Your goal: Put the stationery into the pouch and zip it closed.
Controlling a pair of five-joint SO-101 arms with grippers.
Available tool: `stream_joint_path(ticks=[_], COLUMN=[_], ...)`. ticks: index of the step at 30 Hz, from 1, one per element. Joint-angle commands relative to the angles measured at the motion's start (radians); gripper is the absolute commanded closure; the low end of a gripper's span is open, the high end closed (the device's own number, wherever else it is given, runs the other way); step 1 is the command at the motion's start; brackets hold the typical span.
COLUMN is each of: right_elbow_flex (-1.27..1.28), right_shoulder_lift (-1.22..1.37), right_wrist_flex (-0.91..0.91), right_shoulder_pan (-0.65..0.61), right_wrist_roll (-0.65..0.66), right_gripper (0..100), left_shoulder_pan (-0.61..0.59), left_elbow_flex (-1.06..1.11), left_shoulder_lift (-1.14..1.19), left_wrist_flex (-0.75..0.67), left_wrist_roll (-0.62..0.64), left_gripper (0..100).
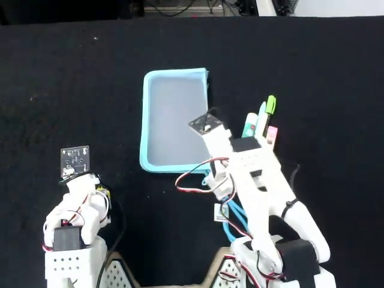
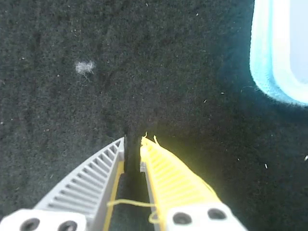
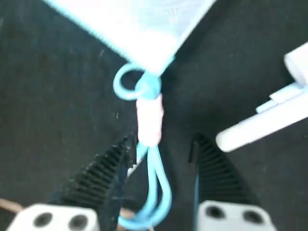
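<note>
The pouch (image 1: 174, 120) is light blue with a pale grey panel; the bench (image 1: 72, 78) is black; the left claw (image 2: 133, 142) is ribbed grey and yellow.

Left arm: we've got the left arm (image 1: 75, 210) folded back tight over its base, wrist tipped downward.
Left gripper: on the left gripper (image 2: 132, 144) the grey finger (image 2: 91, 178) and yellow finger (image 2: 168, 178) sit nearly together, with only a thin slit between the tips.
Right arm: our right arm (image 1: 258, 180) is stretched well forward from its base, angling in toward the middle.
Right gripper: the right gripper (image 3: 161, 144) points down, its black fingers (image 3: 103, 168) spread well apart.
</note>
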Motion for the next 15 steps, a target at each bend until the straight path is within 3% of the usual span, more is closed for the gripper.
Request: stream_joint_path(ticks=[1, 9, 13, 15], right_elbow_flex=[0.039, 0.189, 0.166, 0.114], right_shoulder_lift=[0.004, 0.004, -0.004, -0.005], right_wrist_flex=[-0.123, -0.327, -0.281, -0.199], right_shoulder_pan=[-0.046, -0.049, -0.049, -0.049], right_wrist_roll=[-0.043, -0.038, -0.038, -0.038], right_gripper=[81.5, 81.8, 99.0, 96.7], left_shoulder_pan=[-0.001, -0.001, 0.007, 0.007], left_elbow_flex=[0.022, 0.022, 0.022, 0.022], left_shoulder_lift=[-0.005, -0.005, -0.005, -0.005], left_wrist_flex=[0.003, 0.003, 0.003, 0.003], left_wrist_roll=[0.0, 0.0, 0.003, 0.003], left_gripper=[93, 94, 94, 94])
